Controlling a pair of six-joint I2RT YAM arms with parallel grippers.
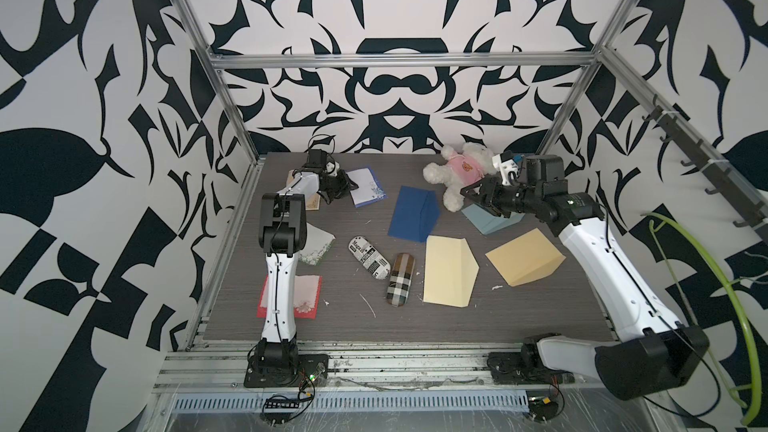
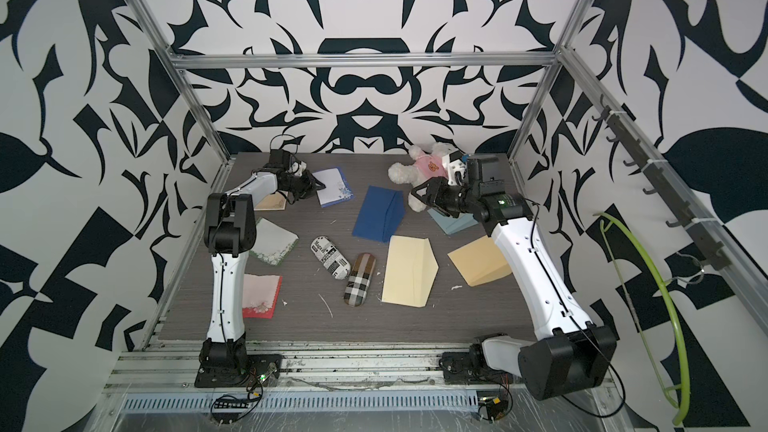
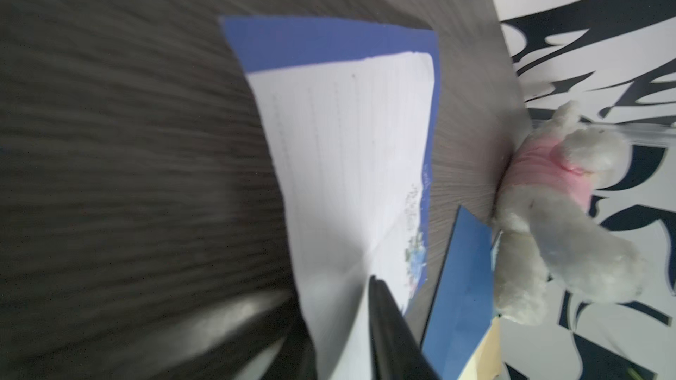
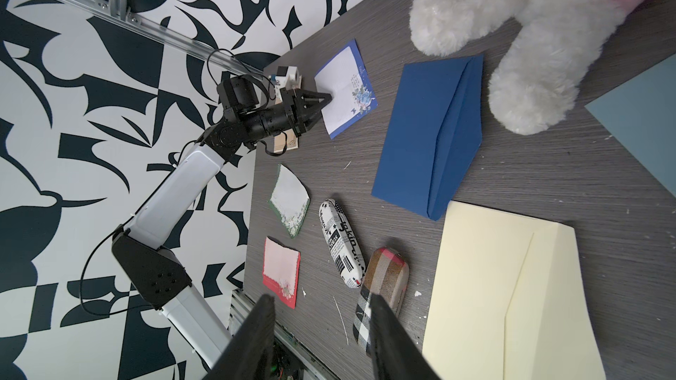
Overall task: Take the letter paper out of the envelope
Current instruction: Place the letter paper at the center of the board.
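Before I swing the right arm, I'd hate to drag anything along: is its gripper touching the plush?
Apart. In the right wrist view the right gripper hangs open and empty, and the plush lies well clear of it.

Blur smears the table point(image 3: 128, 140) and a gripper finger point(image 3: 219, 323) in the left wrist view, where the letter paper point(image 3: 347, 159) runs off the edge; in both top views the right arm point(image 1: 602, 259) hides part of a grey-blue envelope point(image 1: 484, 224) and the left arm point(image 1: 276, 284) part of a pink sheet point(image 1: 309, 292).
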